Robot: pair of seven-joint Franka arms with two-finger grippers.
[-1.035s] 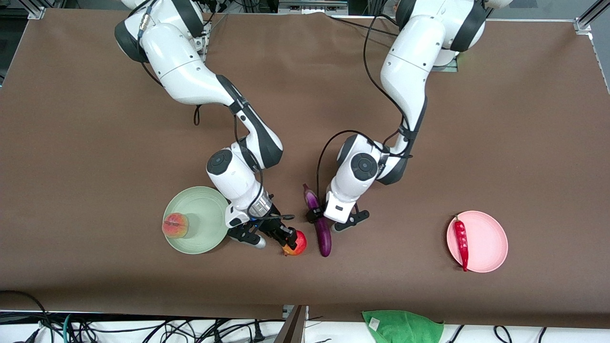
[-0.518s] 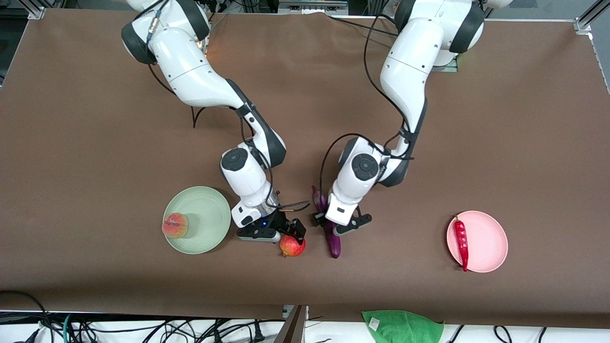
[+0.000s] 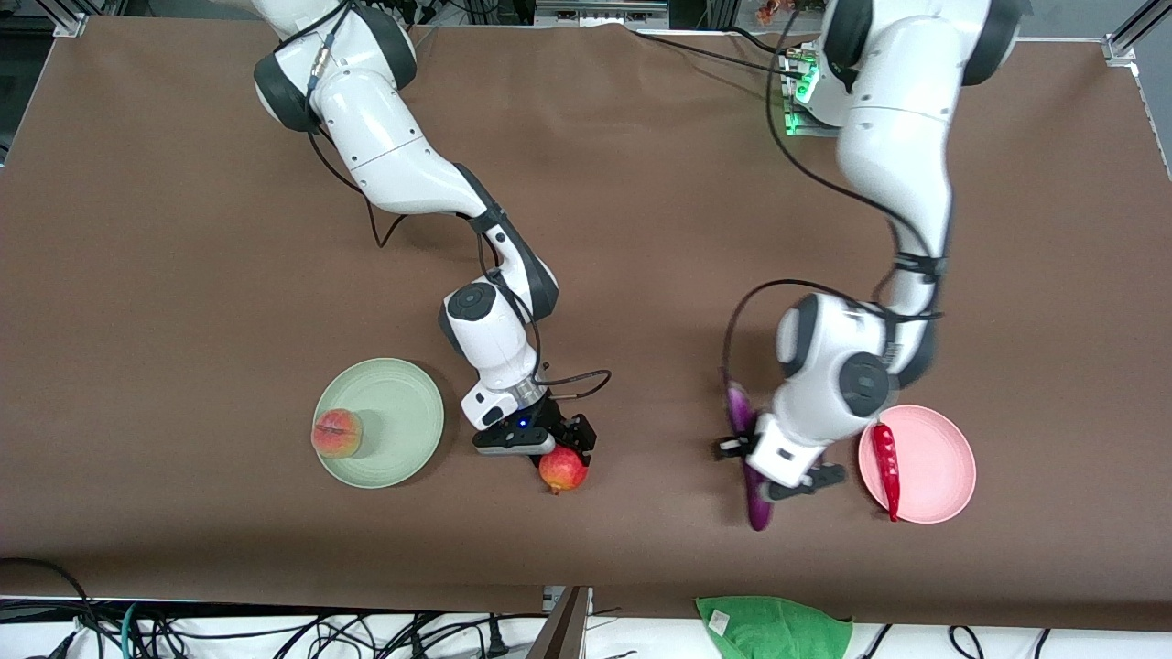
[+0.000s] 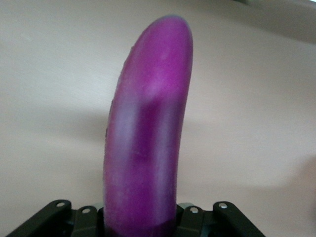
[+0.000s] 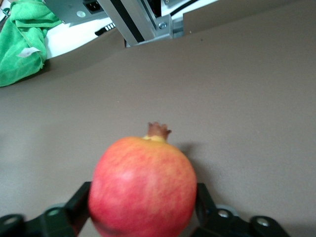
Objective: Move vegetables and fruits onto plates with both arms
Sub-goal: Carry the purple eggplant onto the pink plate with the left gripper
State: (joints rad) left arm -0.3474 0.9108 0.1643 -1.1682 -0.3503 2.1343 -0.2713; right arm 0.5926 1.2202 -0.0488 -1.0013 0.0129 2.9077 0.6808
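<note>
Front view shows the full table: the left gripper [image 3: 780,467] is over the bare table beside the pink plate [image 3: 936,458], clamped on the eggplant [image 3: 749,458]. The chili pepper [image 3: 886,465] lies on that plate, at the rim toward the right arm's end. The right gripper [image 3: 549,441] is at the pomegranate [image 3: 562,469], which lies between the green plate [image 3: 394,412] and the eggplant. The peach [image 3: 335,433] sits at the green plate's rim.

Left wrist view adds grip detail: the eggplant [image 4: 148,133] rises from between the two black fingers [image 4: 54,217], pressed on both sides. Its skin is glossy purple, its tip rounded, with a dark shadow band across the middle.

Right wrist view shows the pomegranate [image 5: 143,185] seated between two spread fingers [image 5: 79,202], one at each side. Contact cannot be confirmed. The fruit is red with a yellowish top and a small brown crown. A green cloth [image 5: 22,39] lies off the table edge.
</note>
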